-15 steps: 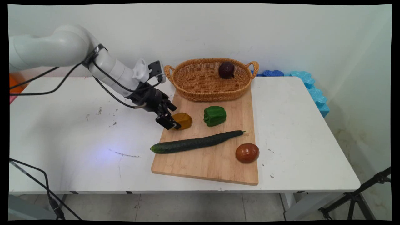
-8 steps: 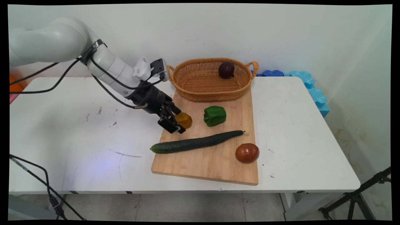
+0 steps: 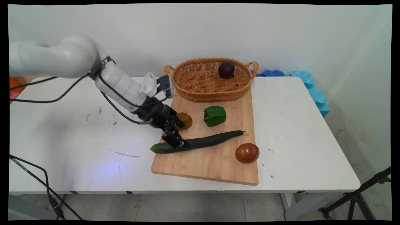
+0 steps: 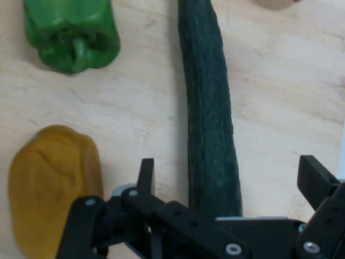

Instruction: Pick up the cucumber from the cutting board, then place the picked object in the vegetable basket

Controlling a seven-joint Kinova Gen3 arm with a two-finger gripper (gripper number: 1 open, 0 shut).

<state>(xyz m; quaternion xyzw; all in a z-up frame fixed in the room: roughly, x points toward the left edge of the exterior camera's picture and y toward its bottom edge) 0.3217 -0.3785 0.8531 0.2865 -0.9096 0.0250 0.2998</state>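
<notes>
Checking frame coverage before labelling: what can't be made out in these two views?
- Cucumber: main view, the gripper covers part of it; whether the fingers touch it can't be told.
- Cucumber's blunt end: hand view, hidden under the gripper linkage.
- Yellow-brown vegetable: main view, left part behind the gripper; kind unclear.
- Tomato: hand view, only a sliver at the top edge.
- Basket: absent from the hand view.

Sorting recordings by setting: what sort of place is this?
Probably a lab mock-up of a kitchen counter: a bare white table against a plain wall, vegetables on a cutting board beside a basket, and a tripod on the floor.
</notes>
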